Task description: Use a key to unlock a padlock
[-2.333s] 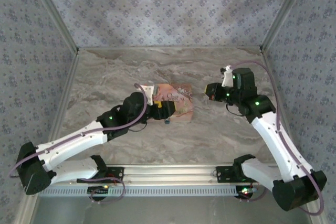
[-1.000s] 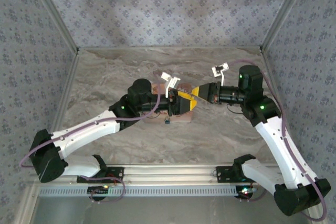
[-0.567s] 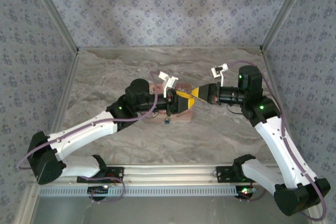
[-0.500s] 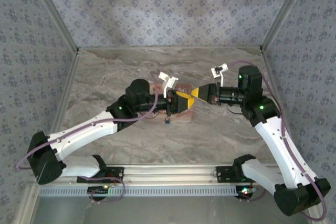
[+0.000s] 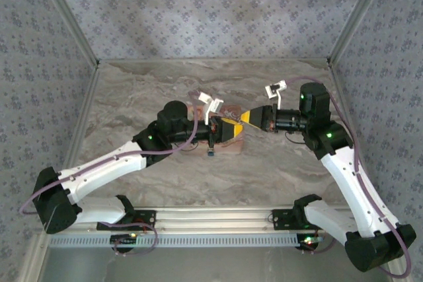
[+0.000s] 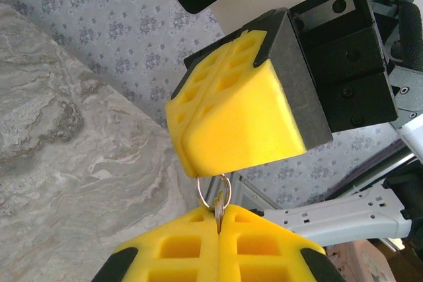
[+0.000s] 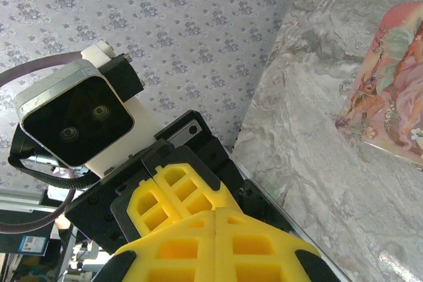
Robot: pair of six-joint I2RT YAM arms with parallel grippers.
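- Padlock (image 5: pixel 210 152): a tiny blue speck on the table (image 5: pixel 284 170), just off the near edge of the pink tin (image 7: pixel 390 97). Nothing holds it and it lies apart from both arms. From above it is too small to make out its shackle or keyhole.
- Left jaws: clenched, with the yellow fingers (image 6: pixel 172 255) pressed flat together. A thin key (image 6: pixel 218 208) is pinched in the seam between them, and its ring (image 6: pixel 198 193) stands up out of the tips.
- Right jaws: also pressed together, with no gap along the seam of the yellow fingers (image 6: pixel 238 117). Their tip sits on top of the ring, tip to tip with the left jaws.
- The upper arc of the ring passes behind the right fingertip, so I cannot tell whether the right jaws pinch it or only touch it.
- Most of the key is buried between the left fingers. Only a short sliver of metal shows, and its shape cannot be read.
- From above, the two pairs of jaws meet over the tin and cover most of it. A strip at its near edge shows beside the padlock.
- In the right wrist view the tin is cut off at the right edge of the picture, and the ring and key are hidden behind the right fingers (image 7: pixel 215 242).
- The left wrist camera (image 7: pixel 73 120) faces the right wrist view from close up.
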